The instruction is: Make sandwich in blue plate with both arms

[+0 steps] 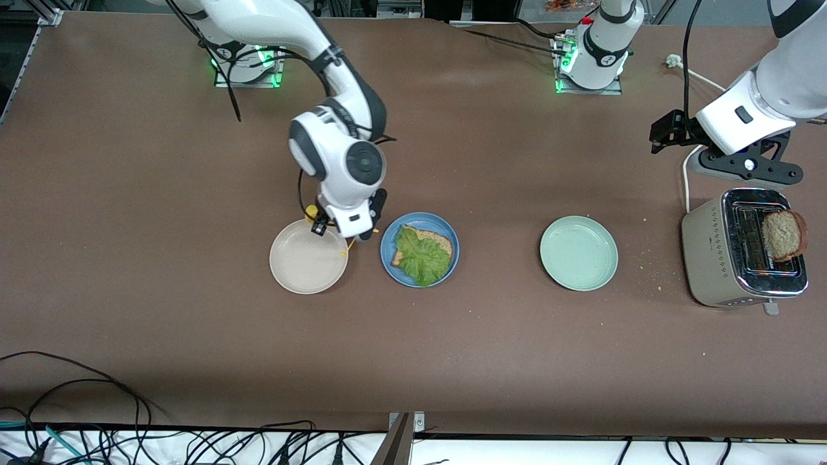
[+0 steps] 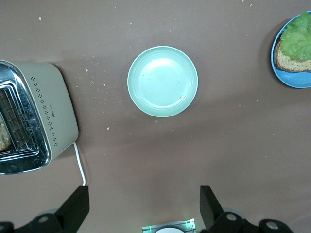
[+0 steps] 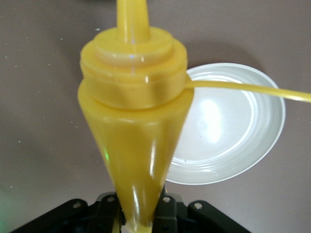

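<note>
Three plates: one blue plate (image 1: pixel 390 258), one beige-white plate (image 1: pixel 303 265), one mint-green plate (image 1: pixel 579 253). Two bread slices (image 1: pixel 442 241) (image 1: pixel 783 234). One lettuce leaf (image 1: pixel 421 256). One toaster (image 1: pixel 711 258). One yellow squeeze bottle (image 3: pixel 131 121). Two arms.

I see even, bright light from above; soft shadows lie on the bench (image 1: pixel 194 323). Glare shines on the yellow bottle (image 3: pixel 133 121), slightly blurred near the fingers.

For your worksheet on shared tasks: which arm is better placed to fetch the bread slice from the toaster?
The left arm. Its open claw hangs by the toaster holding the bread slice. The right claw grips a yellow bottle near the blue plate.
</note>
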{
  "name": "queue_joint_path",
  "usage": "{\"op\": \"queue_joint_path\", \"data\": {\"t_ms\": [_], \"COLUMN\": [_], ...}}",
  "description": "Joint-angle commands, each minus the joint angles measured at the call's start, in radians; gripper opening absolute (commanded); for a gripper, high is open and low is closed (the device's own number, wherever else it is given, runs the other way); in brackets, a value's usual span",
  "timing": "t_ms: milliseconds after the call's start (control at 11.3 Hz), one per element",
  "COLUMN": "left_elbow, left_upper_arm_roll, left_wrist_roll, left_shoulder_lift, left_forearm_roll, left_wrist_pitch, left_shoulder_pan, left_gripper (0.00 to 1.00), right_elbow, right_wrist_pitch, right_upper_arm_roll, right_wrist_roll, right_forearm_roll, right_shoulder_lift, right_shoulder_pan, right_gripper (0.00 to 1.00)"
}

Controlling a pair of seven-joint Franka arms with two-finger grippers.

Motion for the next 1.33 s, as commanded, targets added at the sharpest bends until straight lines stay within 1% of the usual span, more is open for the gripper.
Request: {"op": "queue_joint_path", "data": {"t_ms": [0, 177, 355, 532, 1064, 1152, 1241], "left_elbow": [0.021, 0.021, 0.021, 0.021, 0.019, 0.021, 0.019], "left_upper_arm_roll": [0.003, 0.003, 0.003, 0.003, 0.003, 0.003, 0.003], "left_wrist_roll": [-0.003, -0.003, -0.003, -0.003, -0.003, -0.001, -0.003], "left_shoulder_lift": [0.006, 0.006, 0.006, 0.006, 0.006, 0.006, 0.006], "left_forearm_roll": [-0.006, -0.006, -0.006, -0.006, -0.008, -0.008, -0.008], "left_wrist_pitch": [-0.007, -0.008, -0.008, -0.008, -0.008, -0.008, -0.008], "left_shoulder_pan": [0.002, 0.002, 0.002, 0.008, 0.021, 0.021, 0.021], "left_gripper": [1.00, 1.00, 1.00, 1.00, 1.00, 1.00, 1.00], "right_elbow": [0.244, 0.266, 0.292, 0.297, 0.297, 0.290, 0.265], "right_wrist_pitch": [-0.177, -0.188, -0.188, -0.188, -0.183, -0.182, -0.174], "right_upper_arm_roll": [-0.114, -0.162, -0.174, -0.181, -0.179, -0.178, -0.159], "right_wrist_roll": [0.073, 0.078, 0.080, 0.078, 0.075, 0.069, 0.064], "right_forearm_roll": [-0.051, -0.051, -0.051, -0.051, -0.049, -0.043, -0.034], "right_shoulder_lift": [0.203, 0.248, 0.282, 0.291, 0.285, 0.265, 0.210], "right_shoulder_pan": [0.168, 0.214, 0.233, 0.233, 0.230, 0.216, 0.158], "right_gripper": [0.00, 0.00, 0.00, 0.00, 0.00, 0.00, 0.00]}}
